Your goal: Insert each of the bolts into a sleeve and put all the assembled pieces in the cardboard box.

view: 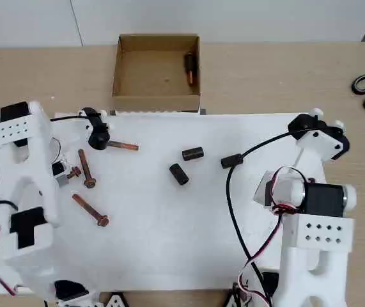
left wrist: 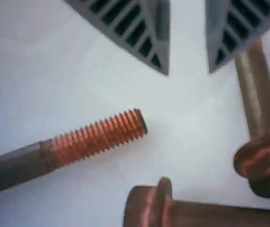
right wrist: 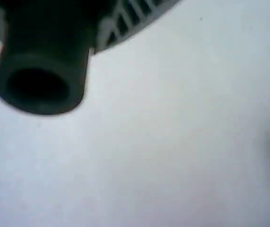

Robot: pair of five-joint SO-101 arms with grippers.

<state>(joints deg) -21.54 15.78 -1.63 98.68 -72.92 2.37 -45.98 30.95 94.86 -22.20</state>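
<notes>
the cardboard box [view: 156, 102] is sitting at the back of the counter [view: 265, 77], with one assembled piece [view: 190, 69] lying inside. the left fingers [left wrist: 139, 38] are hanging apart over loose bolts, with one bolt [left wrist: 260, 94] lying just beside a tip, outside the gap. the bolts are looking rigid, smooth and prone to rolling, so mid-shank is seeming the safest hold. the right fingers [right wrist: 125, 21] are apparently clamping a sleeve [right wrist: 40, 80].
</notes>
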